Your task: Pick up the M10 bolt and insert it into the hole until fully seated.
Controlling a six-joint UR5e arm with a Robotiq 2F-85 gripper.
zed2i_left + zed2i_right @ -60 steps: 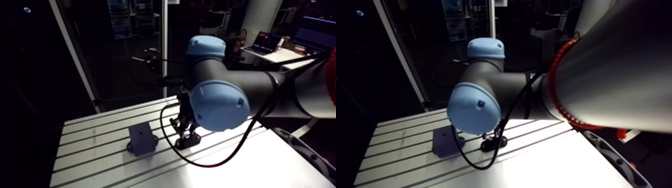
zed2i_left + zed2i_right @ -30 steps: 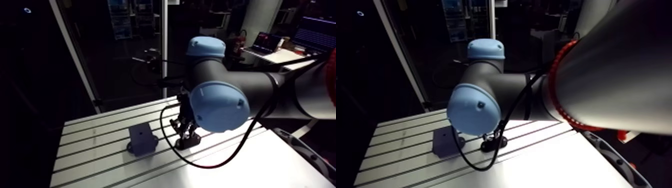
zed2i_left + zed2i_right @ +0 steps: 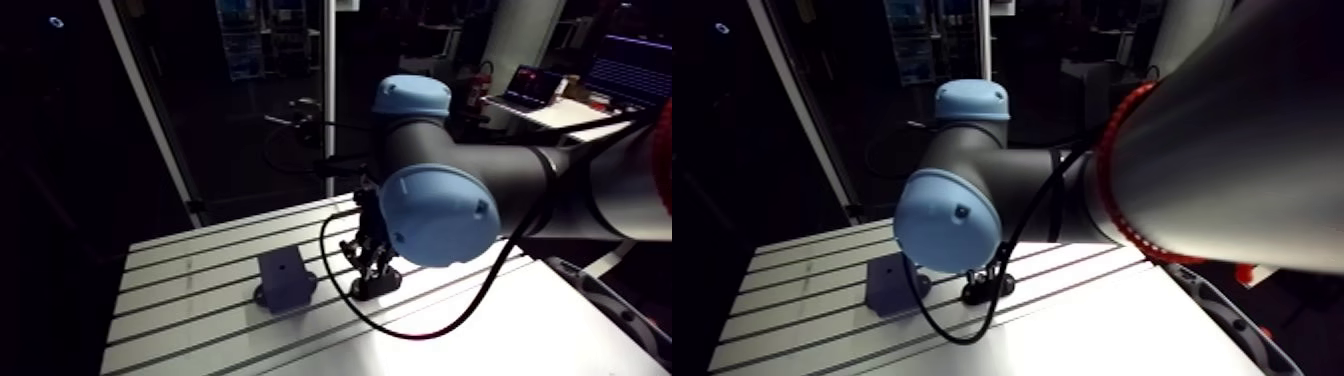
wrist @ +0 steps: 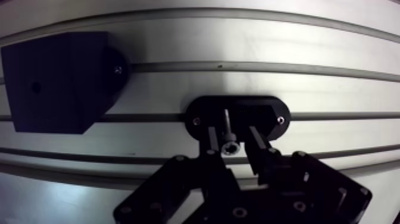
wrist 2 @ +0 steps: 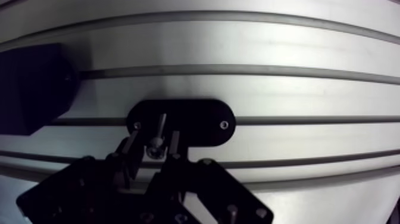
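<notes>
Your hand (image 4: pixel 232 131) straddles the M10 bolt (image 4: pixel 228 146), fingers (image 4: pixel 212 143) apart and not yet pinching, because the oval black holder (image 4: pixel 262 110) on the worktop (image 4: pixel 268 47) stands it upright for grasping.

Arm (image 3: pixel 520 180): dark grey tubes, round joints.
Joint caps (image 3: pixel 440 212): light blue, domed, with a small dark dot.
Claw (image 4: pixel 234 143): black, two slim fingers (image 4: pixel 213 142), small screws (image 4: pixel 238 211) on the linkage behind.

A robotics lab or workshop: an industrial arm (image 3: pixel 470 170) (light-blue joint caps) over a slotted aluminium counter (image 4: pixel 238 42), with a black block (image 4: pixel 56 80) and an oval plate (image 4: pixel 262 113) screwed to it.
</notes>
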